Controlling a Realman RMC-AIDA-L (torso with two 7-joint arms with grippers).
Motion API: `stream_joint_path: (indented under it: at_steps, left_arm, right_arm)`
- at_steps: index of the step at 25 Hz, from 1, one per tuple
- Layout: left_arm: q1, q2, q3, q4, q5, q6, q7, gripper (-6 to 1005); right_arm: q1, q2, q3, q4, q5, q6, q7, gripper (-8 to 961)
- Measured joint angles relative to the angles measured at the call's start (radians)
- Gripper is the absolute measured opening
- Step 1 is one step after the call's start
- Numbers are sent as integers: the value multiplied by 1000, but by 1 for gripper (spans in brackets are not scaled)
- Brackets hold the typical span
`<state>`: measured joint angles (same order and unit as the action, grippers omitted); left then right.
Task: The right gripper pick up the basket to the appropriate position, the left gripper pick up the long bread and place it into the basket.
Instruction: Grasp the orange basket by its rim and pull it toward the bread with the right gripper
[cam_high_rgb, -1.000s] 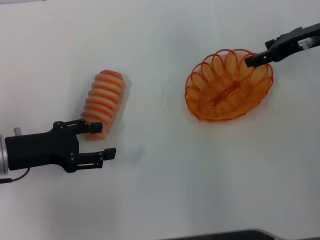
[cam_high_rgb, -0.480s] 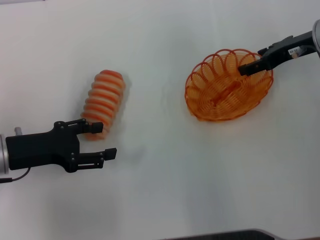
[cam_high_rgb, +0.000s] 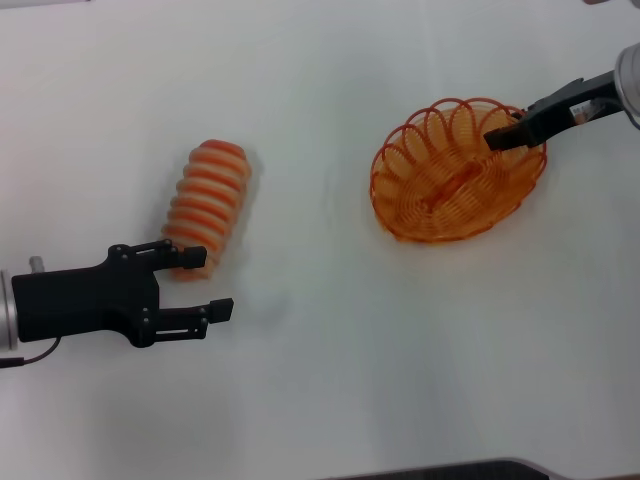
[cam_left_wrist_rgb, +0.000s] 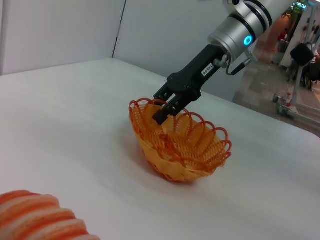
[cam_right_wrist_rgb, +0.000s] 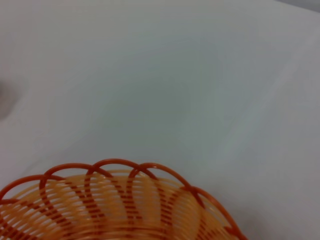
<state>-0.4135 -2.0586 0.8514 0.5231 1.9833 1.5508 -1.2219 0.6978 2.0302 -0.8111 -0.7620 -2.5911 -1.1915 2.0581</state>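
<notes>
The orange wire basket (cam_high_rgb: 408, 222) stands on the white table at the right; it also shows in the left wrist view (cam_left_wrist_rgb: 186, 161) and the right wrist view (cam_right_wrist_rgb: 115, 200). My right gripper (cam_high_rgb: 499, 136) is at the basket's far right rim, open, with one finger inside the rim and one outside, as the left wrist view shows (cam_left_wrist_rgb: 162, 106). The long bread (cam_high_rgb: 207, 205), striped orange and cream, lies on the table at the left; its end shows in the left wrist view (cam_left_wrist_rgb: 35, 220). My left gripper (cam_high_rgb: 210, 281) is open just in front of the bread's near end.
The white table (cam_high_rgb: 320, 350) holds nothing else between the bread and the basket. A dark edge (cam_high_rgb: 450, 470) runs along the table's front. Beyond the table's far side, a room with equipment shows in the left wrist view (cam_left_wrist_rgb: 295, 75).
My right gripper has tilted and come down onto the basket's far right rim. The basket, the bread and my left gripper have not moved.
</notes>
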Motion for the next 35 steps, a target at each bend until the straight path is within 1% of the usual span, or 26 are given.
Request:
stream_joint_path:
  at_steps: [2, 7, 17, 23, 26, 29, 33, 35]
  left_arm:
    - [1, 0, 0, 0, 0, 0, 1, 810]
    - [3, 0, 0, 0, 0, 3, 2, 810]
    - [3, 0, 0, 0, 0, 10, -2, 810]
    - [1, -1, -1, 0, 0, 10, -2, 810]
    - [1, -1, -4, 0, 0, 9, -1, 810]
    - [1, -2, -6, 3, 0, 8, 1, 810]
    - [4, -4, -7, 21, 0, 0, 1, 810]
    - [5, -8, -8, 29, 0, -1, 1, 810]
  right_arm:
    - [0, 3, -15, 0, 0, 4, 0, 552]
    - [1, 11, -39, 0, 0, 6, -4, 319]
    - [-24, 23, -24, -43, -1, 1, 11, 252]
    - [-23, 25, 25, -56, 1, -39, 35, 214]
    - [-18, 18, 66, -57, 17, -76, 48, 213]
    - [-15, 3, 99, -57, 49, -118, 77, 213]
    - [-16, -14, 113, -56, 77, -173, 146, 143]
    - [-17, -15, 114, -53, 79, -179, 160, 124]
